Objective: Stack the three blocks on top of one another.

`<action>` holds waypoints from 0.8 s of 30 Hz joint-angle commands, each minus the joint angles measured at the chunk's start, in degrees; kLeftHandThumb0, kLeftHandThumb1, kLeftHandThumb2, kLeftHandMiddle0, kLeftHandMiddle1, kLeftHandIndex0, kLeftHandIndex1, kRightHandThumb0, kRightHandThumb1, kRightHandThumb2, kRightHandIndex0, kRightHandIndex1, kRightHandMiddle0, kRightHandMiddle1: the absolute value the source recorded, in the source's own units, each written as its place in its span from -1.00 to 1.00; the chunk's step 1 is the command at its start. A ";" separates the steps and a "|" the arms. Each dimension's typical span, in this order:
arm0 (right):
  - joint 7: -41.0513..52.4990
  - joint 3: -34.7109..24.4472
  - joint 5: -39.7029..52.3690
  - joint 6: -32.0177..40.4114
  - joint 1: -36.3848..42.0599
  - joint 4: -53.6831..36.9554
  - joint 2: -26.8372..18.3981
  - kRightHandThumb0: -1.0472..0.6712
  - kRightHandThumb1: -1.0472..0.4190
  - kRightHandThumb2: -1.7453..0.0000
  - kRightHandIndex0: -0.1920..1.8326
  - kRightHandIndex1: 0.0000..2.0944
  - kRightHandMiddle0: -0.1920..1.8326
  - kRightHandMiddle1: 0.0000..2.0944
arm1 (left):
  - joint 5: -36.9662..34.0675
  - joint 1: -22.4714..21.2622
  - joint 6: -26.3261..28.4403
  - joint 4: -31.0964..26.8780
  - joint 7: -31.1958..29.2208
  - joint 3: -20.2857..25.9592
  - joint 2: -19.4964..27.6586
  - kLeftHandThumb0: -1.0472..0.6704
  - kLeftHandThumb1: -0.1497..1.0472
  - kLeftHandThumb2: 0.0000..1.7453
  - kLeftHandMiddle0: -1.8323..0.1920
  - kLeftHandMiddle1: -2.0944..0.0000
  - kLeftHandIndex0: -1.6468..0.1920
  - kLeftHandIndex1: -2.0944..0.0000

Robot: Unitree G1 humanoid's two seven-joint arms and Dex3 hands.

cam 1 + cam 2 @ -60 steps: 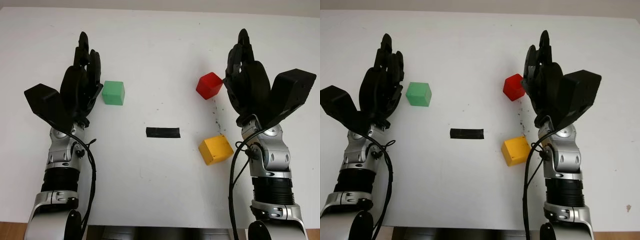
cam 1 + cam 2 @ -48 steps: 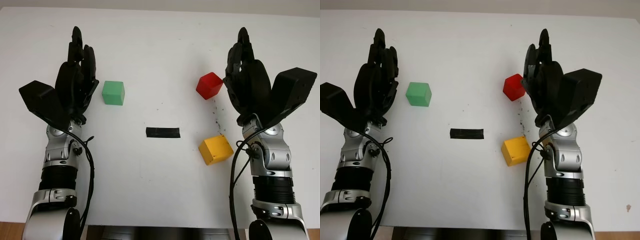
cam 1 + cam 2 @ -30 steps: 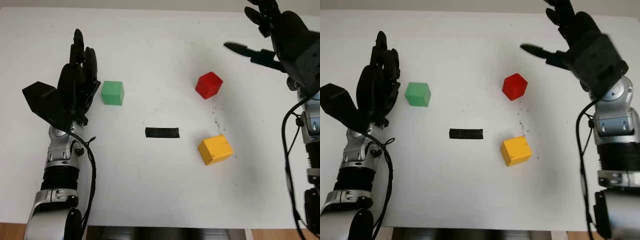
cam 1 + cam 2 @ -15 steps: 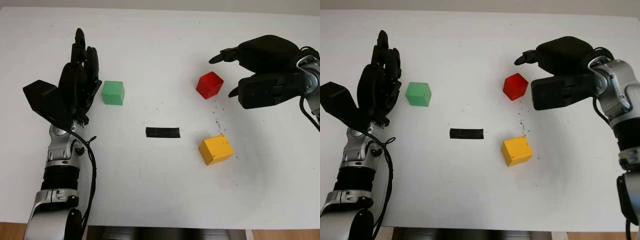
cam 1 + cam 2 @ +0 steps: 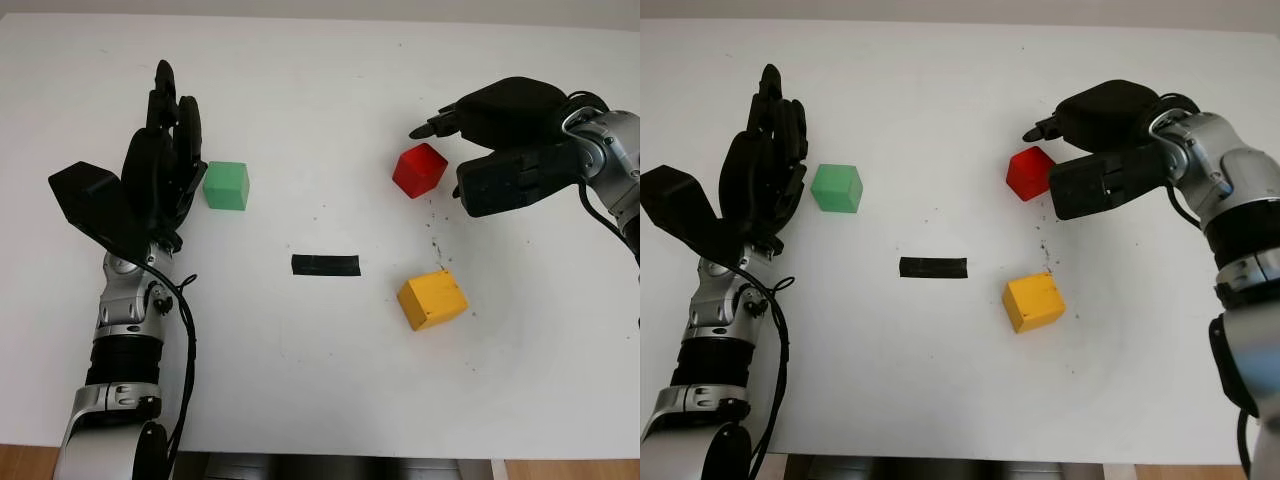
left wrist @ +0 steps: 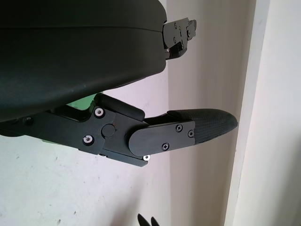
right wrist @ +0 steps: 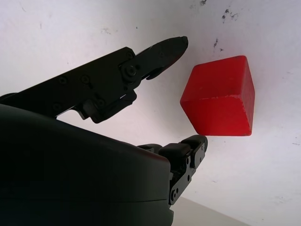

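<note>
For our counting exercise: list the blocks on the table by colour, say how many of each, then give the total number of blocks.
Green block: 1
Red block: 1
Yellow block: 1
Total: 3 blocks, all lying apart on the white table, none stacked.

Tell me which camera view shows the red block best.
The right wrist view: the red block is close up, faces and edges clear, with the open right hand reaching around it. Both eye views show it small, beside that hand on the table.
</note>
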 commanded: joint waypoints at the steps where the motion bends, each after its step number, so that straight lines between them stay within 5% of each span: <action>1: -0.01 -0.94 1.49 -0.64 -0.97 0.49 0.24 -0.33 -0.72 0.93 -0.53 -0.96 -0.42 -0.93 | 0.21 0.59 -0.06 -1.11 0.04 -0.10 0.05 -0.62 1.00 -0.38 1.00 1.00 1.00 1.00; 24: -3.14 0.79 2.01 -0.63 -0.01 1.54 2.48 -0.32 -0.68 0.94 -0.61 -0.97 -0.35 -0.92 | 1.06 1.16 -0.44 -2.09 1.38 -0.20 0.03 -0.63 1.00 -0.38 1.00 0.99 1.00 1.00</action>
